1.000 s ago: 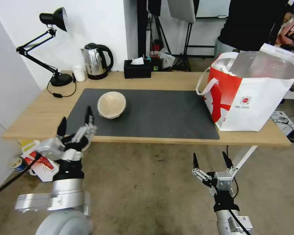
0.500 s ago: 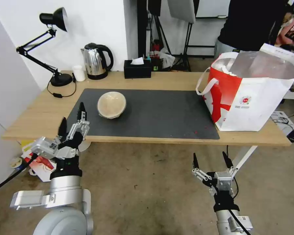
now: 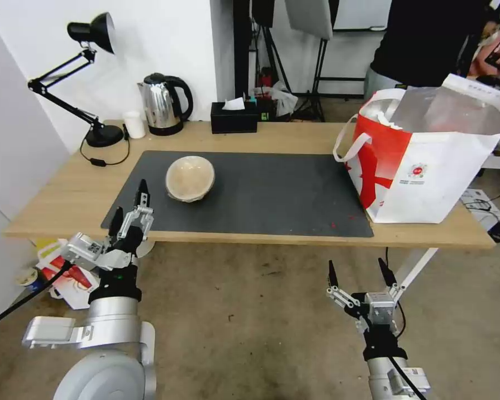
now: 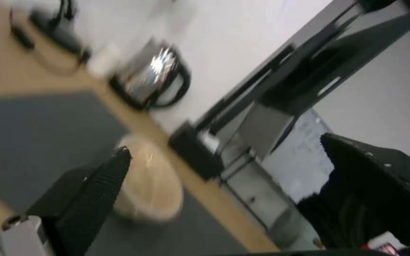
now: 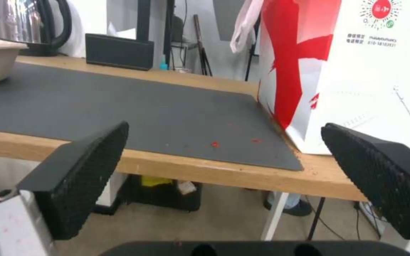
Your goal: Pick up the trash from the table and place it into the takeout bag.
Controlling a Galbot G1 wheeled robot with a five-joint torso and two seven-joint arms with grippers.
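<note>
Reaching for the last bowl
Left gripper (image 3: 129,210), fingers spread, lower left; paper bowl (image 3: 190,178) on desk (image 3: 66,194) needs grasping; right gripper (image 3: 358,272) open too.

Bright, even light; left wrist view motion-blurred; kettle (image 3: 162,104) glare.

Look at the takeout bag (image 5: 380,78) on the right side of the table. On its white side you see a small round red logo (image 5: 381,10). Under it sit two tiny lines of print. The lower one looks like a number, 010-58103531, but you can't be sure.
</note>
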